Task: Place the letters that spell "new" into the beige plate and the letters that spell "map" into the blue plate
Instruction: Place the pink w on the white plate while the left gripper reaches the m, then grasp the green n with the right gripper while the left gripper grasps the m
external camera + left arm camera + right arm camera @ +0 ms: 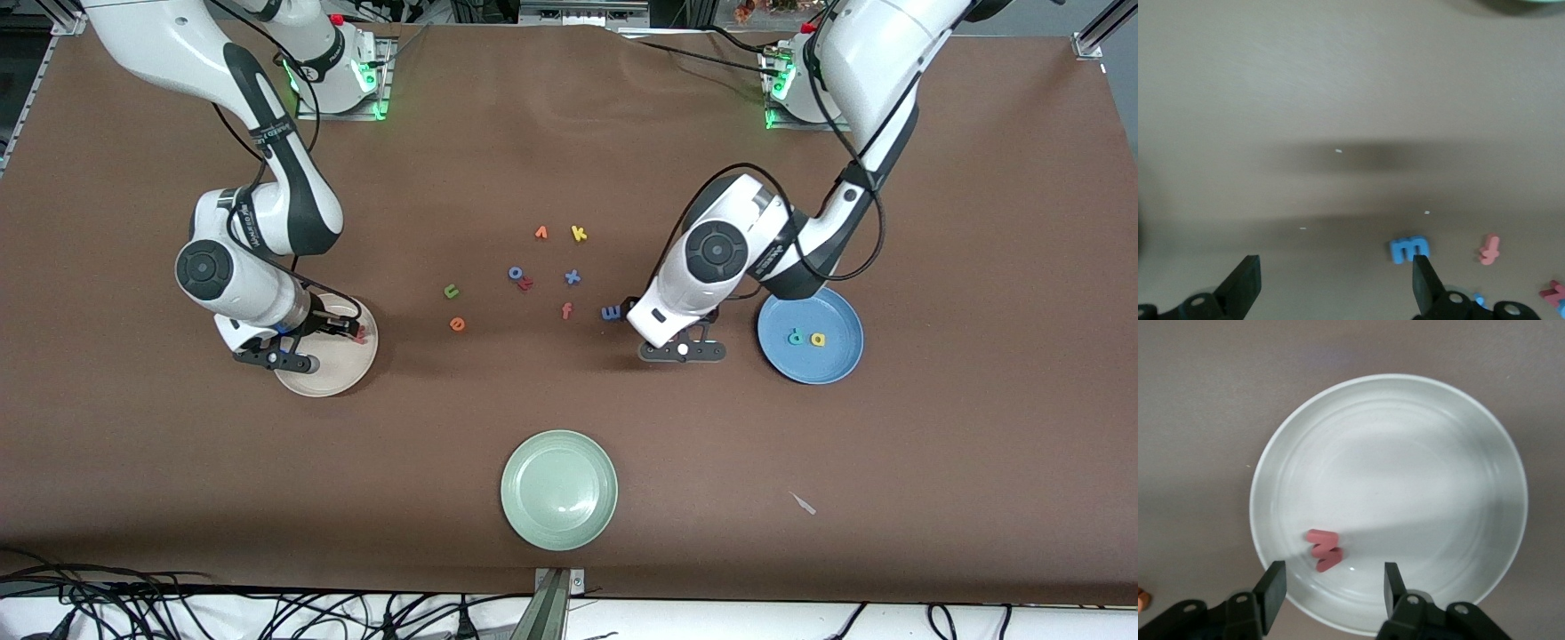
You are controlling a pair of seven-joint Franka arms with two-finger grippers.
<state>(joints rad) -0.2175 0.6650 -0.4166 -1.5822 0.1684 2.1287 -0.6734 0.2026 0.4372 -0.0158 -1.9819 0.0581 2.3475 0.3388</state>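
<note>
- The right claw [1331, 590] hangs over the beige plate [351, 369] with its fingers spread and nothing between them; the pinkish-red w [1324, 549] lies loose in the plate, near its rim.
- The left claw [1335, 287] hovers well above bare table beside the blue plate [840, 364], jaws spread wide and empty, with the blue m [1409, 249] just off one fingertip.
- The blue plate already holds the teal p [797, 337] and yellow a [818, 339], side by side.
- The green n [452, 291] and orange e [457, 324] lie apart on open table between the beige plate and the central scatter.
- These foam letters look very light, soft and thin. They should squash a little under a pinch and may skid or flip if nudged. I judge the best hold is across the flat sides, low to the table.
- The n, e and m all have open room around them. The orange v [540, 233], yellow k [579, 234], blue o [515, 273], blue x [573, 277] and red f [566, 310] crowd the table's middle.
- The pale green plate [533, 516] sits near the table's front edge, well clear.
</note>
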